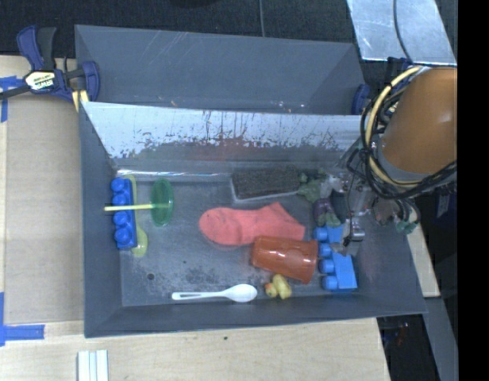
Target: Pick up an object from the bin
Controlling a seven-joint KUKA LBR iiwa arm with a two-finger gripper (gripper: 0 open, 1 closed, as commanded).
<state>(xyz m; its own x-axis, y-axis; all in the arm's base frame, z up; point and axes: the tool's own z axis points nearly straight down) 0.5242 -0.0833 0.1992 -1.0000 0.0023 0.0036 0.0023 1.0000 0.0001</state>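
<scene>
**GRIPPER STATUS: LOW AT RIGHT END OF BIN, OVER BLUE BRICK BLOCK**

Gripper (352, 232) is down inside the grey metal bin (229, 70), close to the right wall. I cannot tell whether it is set wide or narrow, and no object is visibly held.

1. Directly below my gripper lies the blue toy-brick block (340, 272), by the right wall at the front. My gripper is over its rear end. Contact cannot be confirmed.
2. Touching the block's left side is a red cup (286, 259), lying on its side.
3. A small yellow toy (279, 289) sits just in front of the cup.
4. A pink sock (244, 222) lies behind the cup, touching it.
5. A white plastic spoon (221, 294) lies near the front wall, bowl toward the yellow toy.
6. A black brush (264, 182) lies behind the sock.
7. Well apart at the left end are a green item (162, 201) and a blue brick strip (121, 213), with a yellow stick (129, 207) across the strip.
</scene>
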